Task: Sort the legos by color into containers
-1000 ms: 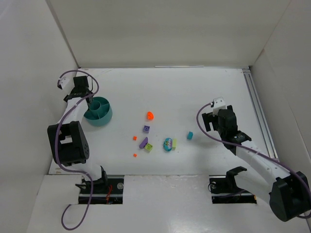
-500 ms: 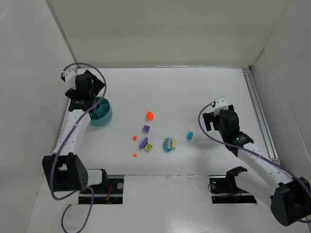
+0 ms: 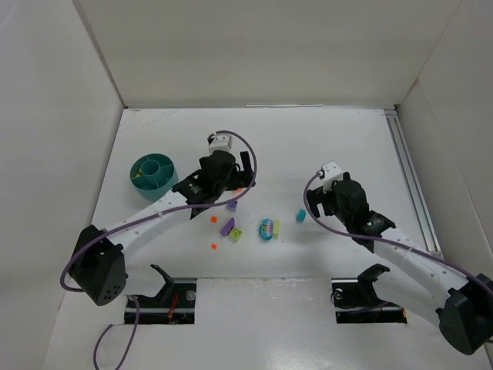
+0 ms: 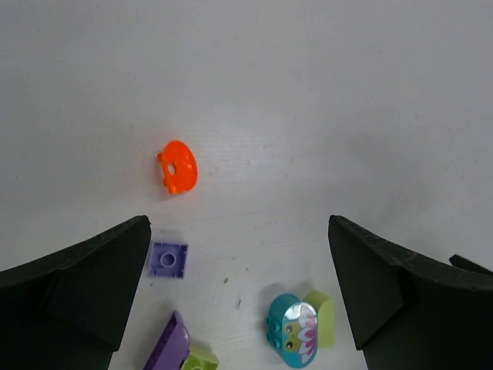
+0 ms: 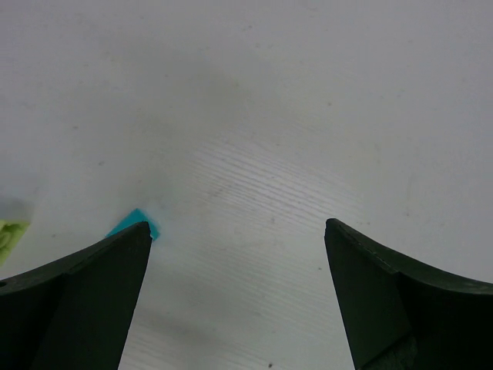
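Observation:
The teal tub (image 3: 154,176) stands at the left of the table. Loose legos lie mid-table. In the left wrist view I see an orange dome (image 4: 178,166), a purple square (image 4: 169,259), a purple wedge (image 4: 168,347), a lime bit (image 4: 202,358), and a cyan oval piece (image 4: 293,331) against a lime piece (image 4: 322,317). My left gripper (image 4: 239,262) is open and empty above them, and in the top view (image 3: 245,181) it covers the orange dome. My right gripper (image 5: 237,239) is open and empty, with a small cyan brick (image 5: 137,223) at its left finger's tip.
Two tiny orange bits (image 3: 214,219) (image 3: 214,247) lie left of the cluster. White walls enclose the table on the left, back and right. A rail (image 3: 408,181) runs along the right edge. The left arm (image 3: 146,220) stretches across the table below the tub.
My left gripper has swung from the tub at the left to above the bricks mid-table. My right gripper has shifted a little left towards the cyan brick.

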Controlling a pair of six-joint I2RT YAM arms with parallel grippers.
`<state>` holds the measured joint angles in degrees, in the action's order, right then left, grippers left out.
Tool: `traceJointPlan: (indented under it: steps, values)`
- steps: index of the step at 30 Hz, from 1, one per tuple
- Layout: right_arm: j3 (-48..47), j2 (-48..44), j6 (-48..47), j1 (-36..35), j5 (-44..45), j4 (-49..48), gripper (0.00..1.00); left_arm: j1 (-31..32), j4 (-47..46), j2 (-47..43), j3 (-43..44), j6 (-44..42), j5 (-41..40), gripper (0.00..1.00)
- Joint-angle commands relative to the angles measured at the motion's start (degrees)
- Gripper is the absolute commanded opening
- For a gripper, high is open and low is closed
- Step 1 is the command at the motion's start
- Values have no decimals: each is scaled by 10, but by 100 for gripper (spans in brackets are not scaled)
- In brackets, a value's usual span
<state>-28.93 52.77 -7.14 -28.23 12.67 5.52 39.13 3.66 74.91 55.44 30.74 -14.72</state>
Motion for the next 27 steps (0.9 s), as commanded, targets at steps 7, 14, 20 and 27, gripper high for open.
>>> traceJointPlan:
  steps: [7, 14, 20, 27]
  values:
    - [-9, 48, 206, -125, 66, 1, 97, 20, -44, -120, -157, 61, 14, 99]
    - [3, 94, 363, -167, 133, 13, 92, 20, -31, -178, -205, 92, 15, 99]
    - [9, 123, 406, -167, 167, 13, 88, 20, -38, -202, -227, 97, 15, 99]
    - [-20, 198, 406, -177, 172, 8, 83, 20, -49, -197, -227, 97, 9, 99]
